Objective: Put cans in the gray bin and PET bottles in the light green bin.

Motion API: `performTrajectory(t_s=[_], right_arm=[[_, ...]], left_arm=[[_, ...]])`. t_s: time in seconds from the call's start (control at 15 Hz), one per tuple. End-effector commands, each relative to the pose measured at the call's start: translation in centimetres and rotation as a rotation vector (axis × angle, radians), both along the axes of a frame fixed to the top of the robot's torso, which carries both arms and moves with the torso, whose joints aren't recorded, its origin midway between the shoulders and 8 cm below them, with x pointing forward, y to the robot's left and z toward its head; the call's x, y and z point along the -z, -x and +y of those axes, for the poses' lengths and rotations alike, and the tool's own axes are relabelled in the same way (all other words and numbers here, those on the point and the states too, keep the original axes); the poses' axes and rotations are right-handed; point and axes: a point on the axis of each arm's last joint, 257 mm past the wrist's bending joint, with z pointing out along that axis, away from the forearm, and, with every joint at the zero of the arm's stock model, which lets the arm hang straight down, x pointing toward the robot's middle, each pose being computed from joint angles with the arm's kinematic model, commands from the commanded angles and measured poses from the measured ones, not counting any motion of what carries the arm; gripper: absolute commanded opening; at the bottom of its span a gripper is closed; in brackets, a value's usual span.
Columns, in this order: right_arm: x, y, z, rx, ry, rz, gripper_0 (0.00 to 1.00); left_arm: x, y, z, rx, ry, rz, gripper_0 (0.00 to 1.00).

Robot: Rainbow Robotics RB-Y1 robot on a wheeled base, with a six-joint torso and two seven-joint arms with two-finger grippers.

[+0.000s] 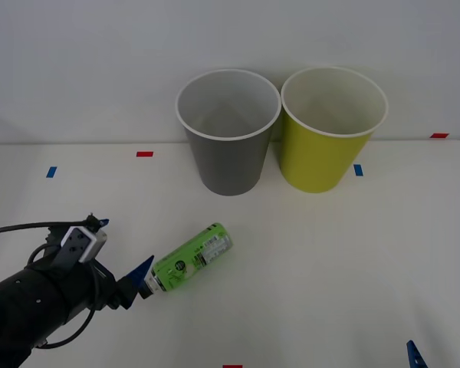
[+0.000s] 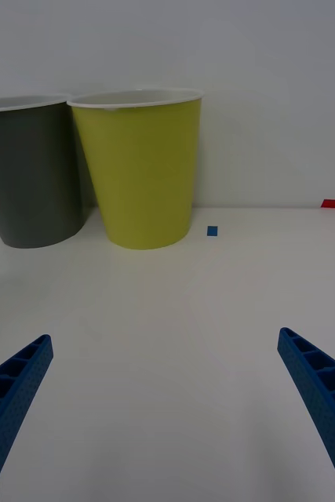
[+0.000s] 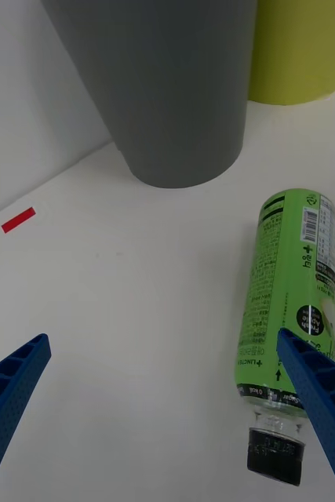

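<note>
— Nearest of all is my left hand (image 1: 138,280), low by the table's (image 1: 345,261) near left corner, fingers spread wide and gripping nothing. What do you want to know?

— How far along are you?

— Barely begun, I judge. The PET bottle (image 1: 190,257) lies on its side on the table, out in front of the bins toward the near edge, black cap pointing at my left hand. One of my fingers (image 3: 324,392) sits right beside its neck end; the other is well apart on the far side, so the bottle is not yet between them.

— And the bins?

— Both stand upright, side by side near the table's far edge: the gray bin (image 1: 228,132) on the left, the light green bin (image 1: 327,130) just beside it on the right. What I can see of their insides looks pale and bare.

— Your other hand?

— My right hand (image 2: 165,408) waits open over the near right part of the table, holding nothing.

— So what's left?

— Everything: grasp the bottle, carry it to the light green bin, drop it. I see no cans on the table.
</note>
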Motion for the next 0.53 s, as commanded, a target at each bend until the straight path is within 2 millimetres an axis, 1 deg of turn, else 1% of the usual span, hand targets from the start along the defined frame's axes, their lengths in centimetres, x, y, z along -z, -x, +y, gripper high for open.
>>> performTrajectory(t_s=[0.07, 0.13, 0.27, 0.4, 0.53], right_arm=[[0.0, 0.0, 0.0, 0.000, 0.000, 0.000, 1.00], [0.0, 0.0, 0.0, 0.000, 0.000, 0.000, 1.00], [0.0, 0.0, 0.0, 0.000, 0.000, 0.000, 1.00], [0.0, 0.0, 0.0, 0.000, 0.000, 0.000, 1.00], [0.0, 0.0, 0.0, 0.000, 0.000, 0.000, 1.00]], left_arm=[[-0.6, -0.6, -1.3, 0.005, 0.008, 0.023, 1.00], [-0.7, -0.7, -1.6, 0.003, 0.020, 0.024, 1.00], [-0.6, -0.2, -2.6, 0.009, 0.088, 0.062, 1.00], [-0.3, 0.0, -3.4, 0.024, 0.091, 0.076, 1.00], [-0.1, 0.0, -3.3, 0.023, 0.074, 0.082, 1.00]])
